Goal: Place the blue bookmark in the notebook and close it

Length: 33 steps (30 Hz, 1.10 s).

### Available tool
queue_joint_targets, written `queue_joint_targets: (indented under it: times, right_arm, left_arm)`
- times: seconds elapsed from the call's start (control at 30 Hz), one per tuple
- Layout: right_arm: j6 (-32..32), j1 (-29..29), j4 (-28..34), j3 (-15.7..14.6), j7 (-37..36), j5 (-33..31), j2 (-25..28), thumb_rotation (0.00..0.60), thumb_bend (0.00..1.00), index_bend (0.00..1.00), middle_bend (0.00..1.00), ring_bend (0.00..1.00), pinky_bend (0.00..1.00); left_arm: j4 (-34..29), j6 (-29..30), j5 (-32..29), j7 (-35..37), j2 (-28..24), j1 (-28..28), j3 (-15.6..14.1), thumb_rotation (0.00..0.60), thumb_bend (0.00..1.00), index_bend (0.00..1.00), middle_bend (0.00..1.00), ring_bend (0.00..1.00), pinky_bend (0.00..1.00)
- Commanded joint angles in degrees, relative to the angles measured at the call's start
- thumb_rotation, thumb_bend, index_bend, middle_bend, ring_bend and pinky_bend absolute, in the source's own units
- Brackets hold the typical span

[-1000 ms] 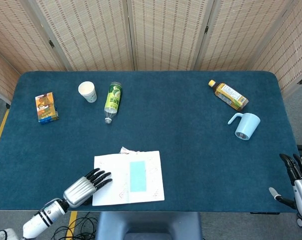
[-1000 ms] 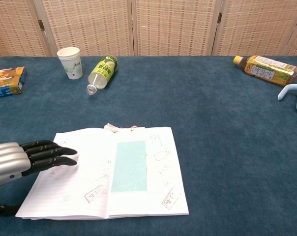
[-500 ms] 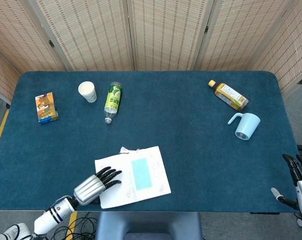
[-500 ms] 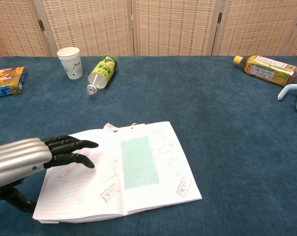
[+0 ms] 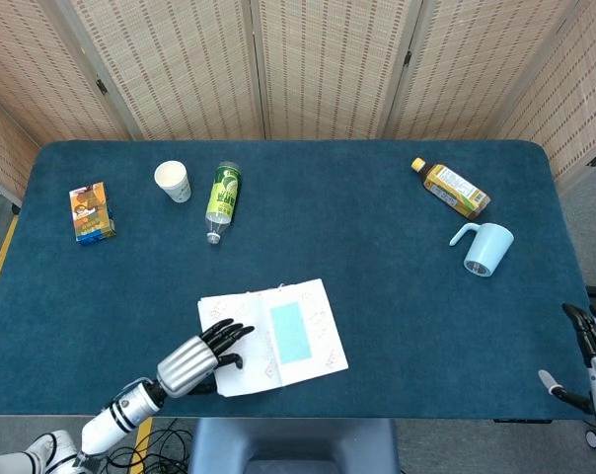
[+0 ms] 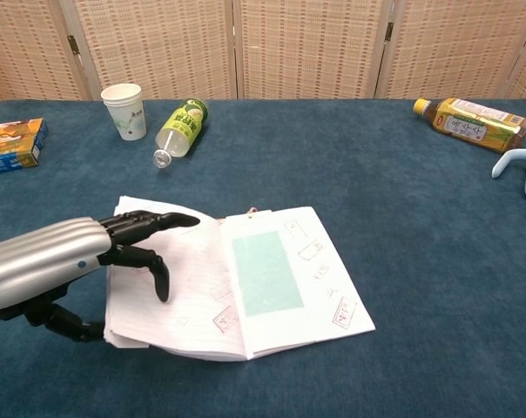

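Notebook [image 6: 246,287] stamps showing illegibly; left hand [image 6: 89,257] gripping its left edge; right hand [image 5: 594,360] lying open, partly cropped.

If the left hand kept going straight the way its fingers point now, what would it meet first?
Most likely the blue bookmark on the right page of the open notebook. The left hand lies over the left page, fingers pointing right across the spine. Its height above the paper is unclear, so it may pass above.

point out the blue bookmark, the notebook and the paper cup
blue bookmark [image 6: 266,273], chest view, middle of the strip
notebook [image 6: 333,270], chest view, bare right-hand page
paper cup [image 5: 173,182], head view, on its rim and side
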<state>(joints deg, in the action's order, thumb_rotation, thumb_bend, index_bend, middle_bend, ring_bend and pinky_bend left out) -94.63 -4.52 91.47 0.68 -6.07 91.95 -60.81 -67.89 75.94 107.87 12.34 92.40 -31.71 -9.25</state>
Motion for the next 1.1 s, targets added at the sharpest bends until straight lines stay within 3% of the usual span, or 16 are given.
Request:
queue_joint_targets:
  times: [0.03, 0.33, 0.7, 0.93, 1.1]
  right_arm:
    - [0.0, 0.0, -0.2, 0.0, -0.3, -0.1, -0.1, 0.600, 0.11, 0.04, 0.13, 0.04, 0.12]
    - [-0.3, -0.2, -0.9, 0.2, -1.1, -0.3, -0.2, 0.600, 0.11, 0.04, 0.13, 0.04, 0.12]
    - [-1.0, -0.8, -1.8, 0.3, -2.3, -0.6, -0.5, 0.600, 0.11, 0.04, 0.13, 0.04, 0.12]
    - [-1.2, -0.9, -1.8, 0.3, -2.3, -0.4, -0.6, 0.600, 0.11, 0.04, 0.13, 0.04, 0.12]
    - [-1.3, -0.9, -1.7, 0.3, -2.2, -0.2, -0.3, 0.600, 0.11, 0.04, 0.13, 0.04, 0.12]
  left_arm:
    - [-1.5, -0.6, 0.5, -2.0, -0.5, -1.3, 0.8, 0.600, 0.45, 0.44, 0.00, 0.00, 0.08]
    - [-7.6, -3.0, 1.4, -7.6, -2.2, -6.6, 5.1, 0.600, 0.45, 0.42, 0.00, 0.00, 0.08]
    - [-11.9, -10.3, -1.1, -13.1, -0.3, -14.1, 11.4, 0.600, 0.44, 0.32, 0.00, 0.00, 0.08]
    - [-13.2, -15.4, -6.6, -15.0, 2.9, -16.8, 14.5, 0.600, 0.44, 0.25, 0.00, 0.00, 0.08]
    - [-16.2, -15.6, -11.4, -15.9, 1.7, -15.3, 15.4, 0.600, 0.44, 0.21, 0.00, 0.00, 0.08]
